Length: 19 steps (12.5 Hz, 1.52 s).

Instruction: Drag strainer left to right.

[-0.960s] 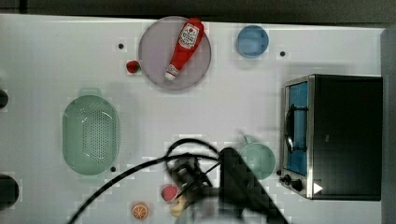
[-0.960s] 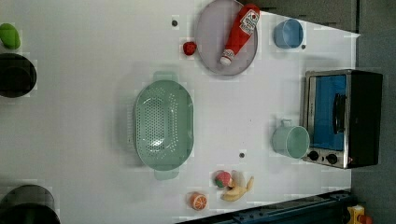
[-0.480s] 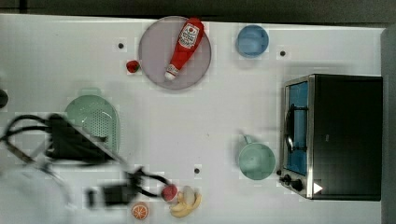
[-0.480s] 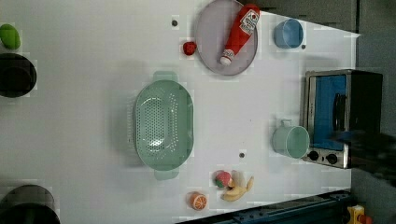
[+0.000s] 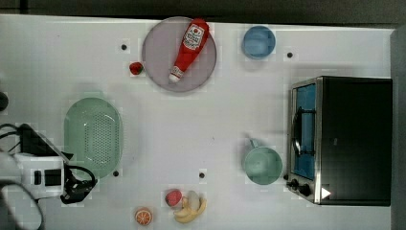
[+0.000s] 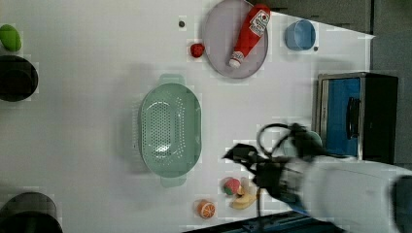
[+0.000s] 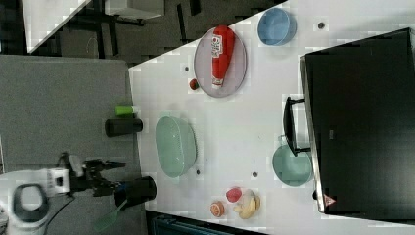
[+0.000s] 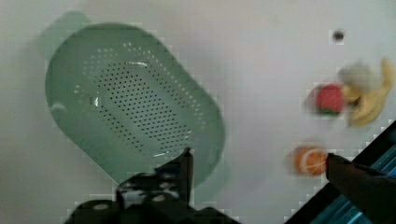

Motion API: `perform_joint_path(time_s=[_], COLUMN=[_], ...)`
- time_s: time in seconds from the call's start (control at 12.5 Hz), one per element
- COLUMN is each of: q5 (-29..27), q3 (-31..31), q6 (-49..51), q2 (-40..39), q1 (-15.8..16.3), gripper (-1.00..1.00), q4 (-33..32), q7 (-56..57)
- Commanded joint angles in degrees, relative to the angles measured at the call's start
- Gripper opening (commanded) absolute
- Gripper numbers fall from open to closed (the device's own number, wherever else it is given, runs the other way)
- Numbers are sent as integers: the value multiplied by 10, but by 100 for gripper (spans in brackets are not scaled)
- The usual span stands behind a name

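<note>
1. The white table point(image 5: 201, 120) carries everything, with a black toaster oven point(image 5: 352, 139) at the top view's right edge.
2. The strainer point(image 5: 93, 136) sits on the table at the top view's left, well apart from the oven. It lies below the grey plate point(image 5: 158, 52) that holds a ketchup bottle point(image 5: 189, 43).
3. It looks like light, stiff plastic with a smooth base, so I judge it will slide easily across the table and may skate or twist if pushed off-centre.
4. The best hold seems to be the thin rim of the long wall, or one of the small tabs at its ends. One jaw would go inside and one outside.
5. The gripper point(image 8: 257, 163) hangs above the strainer's near end in the wrist view with its jaws spread wide apart, holding nothing.
6. A green mug point(image 5: 261, 165) stands just beside the oven, in the strainer's likely path to the right.
7. Toy fruit point(image 5: 189, 203) lies near the table's lower edge in the top view.
8. The arm is smeared in the left view, and one jaw is cut off by the wrist view's edge.
</note>
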<state>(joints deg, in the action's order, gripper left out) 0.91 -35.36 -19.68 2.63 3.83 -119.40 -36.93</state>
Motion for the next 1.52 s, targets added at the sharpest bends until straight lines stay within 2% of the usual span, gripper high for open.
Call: perform_joint_path(time_s=[0.08, 0.24, 0.56, 0.8, 1.04, 1.28, 1.52], q5=[-5, -2, 27, 69, 118, 126, 135], q3=[-6, -11, -7, 0, 32, 67, 88], q6=[-108, -198, -328, -378, -417, -458, -458], q2=[-26, -79, -179, -242, -288, -318, -320], q1=[-27, -27, -26, -24, -12, 4, 8], gripper=[100, 100, 100, 100, 100, 100, 100], q4=[-41, -71, -102, -100, -99, -99, -100], q7=[-224, -308, -400, -457, -473, -473, -474])
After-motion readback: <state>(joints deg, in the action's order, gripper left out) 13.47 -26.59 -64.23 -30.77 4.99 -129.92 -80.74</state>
